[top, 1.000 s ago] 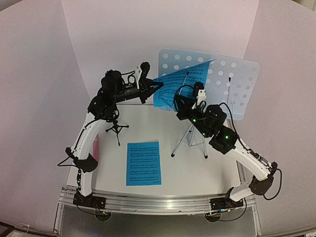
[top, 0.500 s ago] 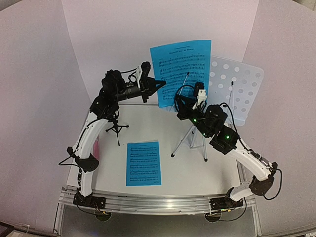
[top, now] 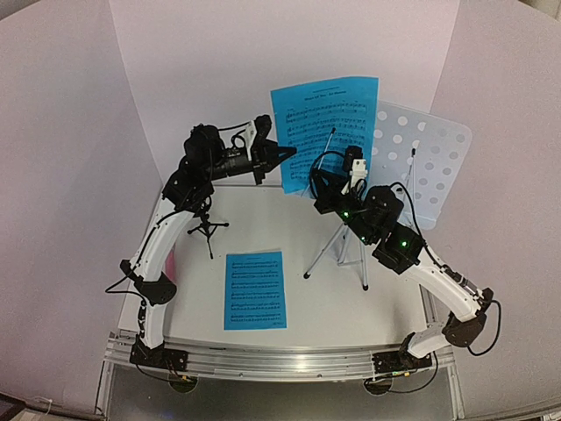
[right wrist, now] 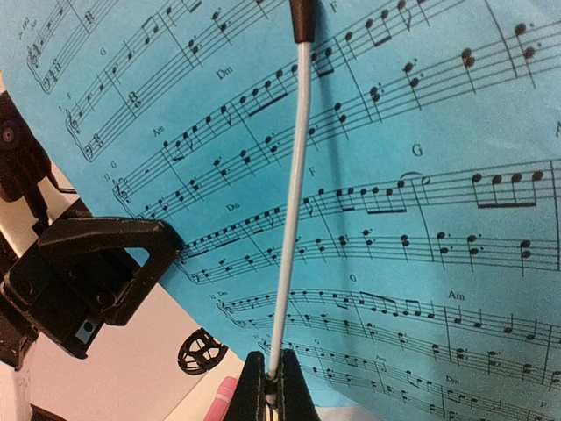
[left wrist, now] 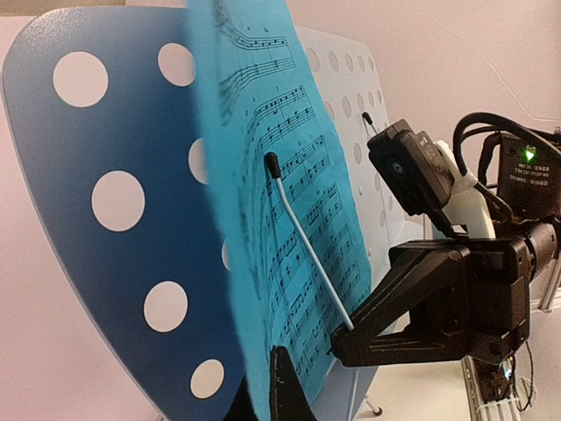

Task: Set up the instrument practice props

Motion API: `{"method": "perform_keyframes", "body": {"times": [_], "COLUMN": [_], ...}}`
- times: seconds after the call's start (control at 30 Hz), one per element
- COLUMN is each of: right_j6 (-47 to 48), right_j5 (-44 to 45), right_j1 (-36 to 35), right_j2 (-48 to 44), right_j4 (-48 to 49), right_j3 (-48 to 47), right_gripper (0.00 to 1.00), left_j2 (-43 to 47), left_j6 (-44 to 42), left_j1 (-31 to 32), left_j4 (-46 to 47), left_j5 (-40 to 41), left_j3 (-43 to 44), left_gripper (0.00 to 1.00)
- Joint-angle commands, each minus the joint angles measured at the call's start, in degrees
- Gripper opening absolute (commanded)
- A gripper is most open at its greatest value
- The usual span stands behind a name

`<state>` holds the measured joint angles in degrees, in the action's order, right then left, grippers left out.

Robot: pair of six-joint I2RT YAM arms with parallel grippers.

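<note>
A blue sheet-music page (top: 324,123) stands upright in front of the pale-blue perforated music stand (top: 434,167). My left gripper (top: 286,156) is shut on the page's lower left edge; in the left wrist view the page (left wrist: 289,219) sits between its fingertips (left wrist: 285,390). My right gripper (top: 326,189) is shut on the stand's thin silver page-holder wire (right wrist: 289,219), which lies across the page (right wrist: 412,158). A second page (top: 255,289) lies flat on the table. The black tripod mic mount (top: 207,230) stands at the left. The pink microphone (top: 171,261) lies mostly hidden by the left arm.
The stand's silver tripod legs (top: 337,250) spread on the table just right of the flat page. A pale curved backdrop (top: 79,132) closes in the back and sides. A metal rail (top: 280,360) with both arm bases runs along the near edge.
The held page has swung from tilted and edge-on to upright, facing front against the stand. The left gripper has moved slightly right with it. The right gripper has stayed put.
</note>
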<state>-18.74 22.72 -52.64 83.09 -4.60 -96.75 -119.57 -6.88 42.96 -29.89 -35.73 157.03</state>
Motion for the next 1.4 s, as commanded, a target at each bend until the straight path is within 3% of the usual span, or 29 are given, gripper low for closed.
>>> {"method": "perform_keyframes", "body": {"times": [0.0,0.3,0.73,0.83,1.2,1.37], "right_j6": [-1.19,-1.43,-1.44,-1.55,-1.68,-1.82], "right_j5": [-2.53,-2.86,-2.79,-2.58,-2.49,-2.51], "right_j1": [-0.64,-0.68,-0.61,-0.67,-0.68,-0.65], "right_j2": [-0.46,-0.73,-0.93,-1.16,-1.79,-2.08], "right_j4": [-2.71,-2.78,-2.78,-2.78,-2.78,-2.78], "right_j3": [-0.92,-0.68,-0.21,0.05,0.82,1.06], "right_gripper": [0.00,0.00,0.00,0.00,0.00,0.00], "left_j2": [0.97,1.50,1.76,2.46,4.54,5.06], "left_j6": [-6.65,-13.37,-10.48,-8.57,-3.68,4.46], "left_j1": [0.18,0.11,0.10,0.02,-0.58,-3.08], "left_j4": [1.27,3.36,2.84,5.56,10.25,11.17], "left_j5": [-0.73,-4.27,-5.45,-3.42,0.46,0.57], "left_j3": [0.03,-0.17,-1.73,-3.04,-0.62,1.82], "left_gripper": [0.00,0.00,0.00,0.10,0.28,0.33]}}
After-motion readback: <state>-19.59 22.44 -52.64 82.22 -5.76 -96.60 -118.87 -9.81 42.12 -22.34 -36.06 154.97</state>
